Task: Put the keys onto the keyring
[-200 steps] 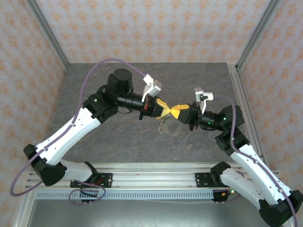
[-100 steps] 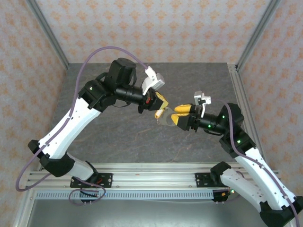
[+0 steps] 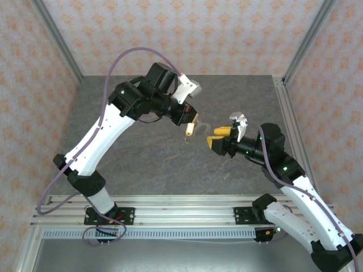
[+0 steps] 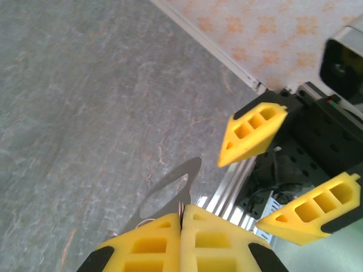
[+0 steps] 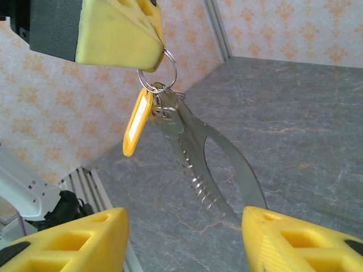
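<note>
**Keyring:** silvery oval metal loop with a coiled-spring stretch along one side [image 5: 190, 136]. It is hanging in the air above the table, near the middle of the right wrist view, with its long end trailing toward 5 o'clock. It is dangling from a small silver split ring [image 5: 150, 85].

**Key tag:** small flat yellow plastic tag with a white label window. It is hanging from the same ring at the loop's 9 o'clock, touching it.

**Handling (judged):**
- The bunch is looking light, stiff and slick.
- It is swinging freely on the ring, so any nudge is likely to set it turning.
- Only the spring stretch is likely to give.
- The best hold looks like the loop's broad flat upper part or the flat faces of the yellow tag.
- The thin wire and the spring are looking prone to slip.

**Left gripper [image 4: 181, 226]:** the yellow fingers are pressing fully together, pinching the split ring from above and carrying the whole bunch.

**Right gripper [image 5: 187, 238]:** the jaws are standing roughly half open with nothing between them. It is sitting at the left gripper's 4 o'clock in the top view, near but apart, with its fingertips facing the hanging loop from the side.

**Table:** grey marbled surface [image 5: 295, 113], lying well beneath the bunch.
</note>
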Controlling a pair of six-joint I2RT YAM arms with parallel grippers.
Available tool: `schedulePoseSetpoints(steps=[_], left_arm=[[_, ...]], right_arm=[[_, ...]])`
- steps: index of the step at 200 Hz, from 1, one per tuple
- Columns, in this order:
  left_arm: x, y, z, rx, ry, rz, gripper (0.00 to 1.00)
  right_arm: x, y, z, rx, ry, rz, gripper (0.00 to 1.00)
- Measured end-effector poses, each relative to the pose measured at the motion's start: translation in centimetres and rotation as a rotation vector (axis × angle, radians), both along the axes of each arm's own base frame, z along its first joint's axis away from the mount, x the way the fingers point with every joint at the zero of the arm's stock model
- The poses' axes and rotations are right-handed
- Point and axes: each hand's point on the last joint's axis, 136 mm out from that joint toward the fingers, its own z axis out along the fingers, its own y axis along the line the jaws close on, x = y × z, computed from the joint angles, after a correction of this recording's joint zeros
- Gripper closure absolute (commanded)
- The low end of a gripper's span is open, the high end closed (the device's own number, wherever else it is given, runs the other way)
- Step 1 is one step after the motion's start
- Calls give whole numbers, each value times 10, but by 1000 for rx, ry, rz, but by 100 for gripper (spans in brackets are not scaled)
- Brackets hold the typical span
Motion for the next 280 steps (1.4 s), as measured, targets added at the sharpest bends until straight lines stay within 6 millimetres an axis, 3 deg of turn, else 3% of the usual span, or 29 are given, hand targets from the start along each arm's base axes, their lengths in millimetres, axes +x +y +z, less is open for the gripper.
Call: schedulePoseSetpoints(steps=[73,141,190,208,280], left_arm=[[19,4,-24,9,98,188,100],[21,6,7,-117,78,267,100],[18,3,6,-148,99,263,100],[17,3,7,-151,102,259,100],[18,0,4,-155,100,255,100]], right_arm=[[10,9,8,67,-19,5,41],[23,29,6,107,-13,35,40],[29,40,10,140,-18,65,40],[32,44,9,149,-14,76,46],[31,51,13,169,-18,108,86]])
